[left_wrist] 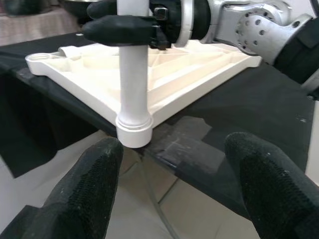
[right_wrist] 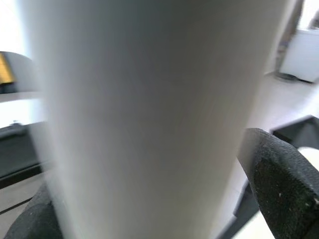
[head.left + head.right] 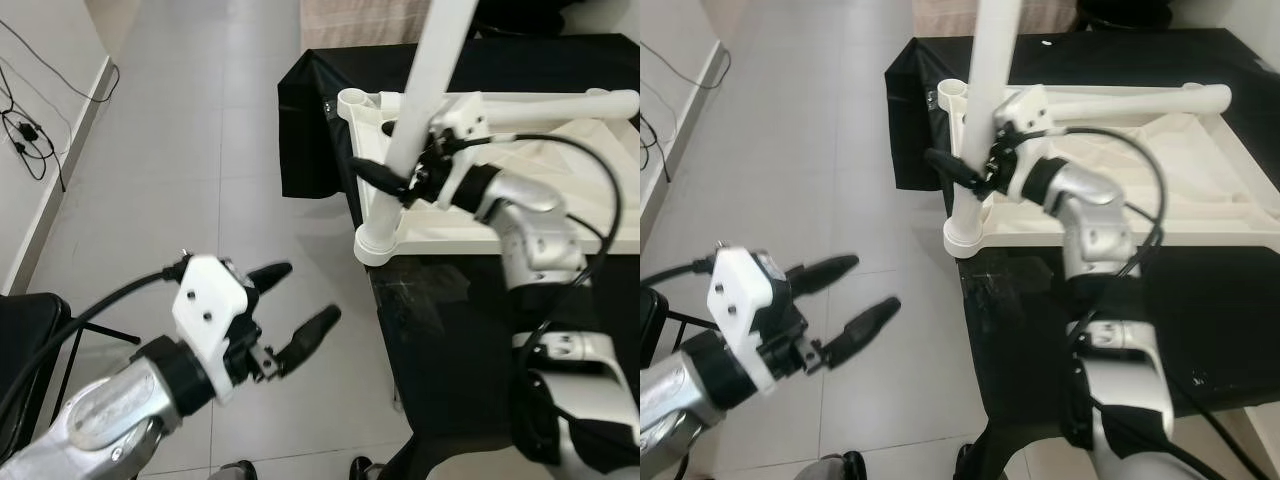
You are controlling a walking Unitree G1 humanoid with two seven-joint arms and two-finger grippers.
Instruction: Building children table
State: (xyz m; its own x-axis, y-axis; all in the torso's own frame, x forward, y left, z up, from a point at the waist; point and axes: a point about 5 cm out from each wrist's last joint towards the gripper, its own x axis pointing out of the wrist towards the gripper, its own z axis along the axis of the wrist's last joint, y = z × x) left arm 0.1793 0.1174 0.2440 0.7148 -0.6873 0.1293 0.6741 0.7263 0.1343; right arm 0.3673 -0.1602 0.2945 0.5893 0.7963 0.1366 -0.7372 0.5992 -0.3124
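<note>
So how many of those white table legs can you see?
2. One leg stands upright in the near corner socket of the upside-down tabletop, gripped by the right gripper. Another leg lies along the tabletop's far edge. Others may be out of view.

The tabletop (image 3: 540, 190) lies upside down on the desk (image 3: 440, 300); a leg (image 3: 425, 90) stands in the tabletop's near-left corner, another leg (image 3: 560, 105) lies behind it; left of the desk, floor (image 3: 200, 150)
</note>
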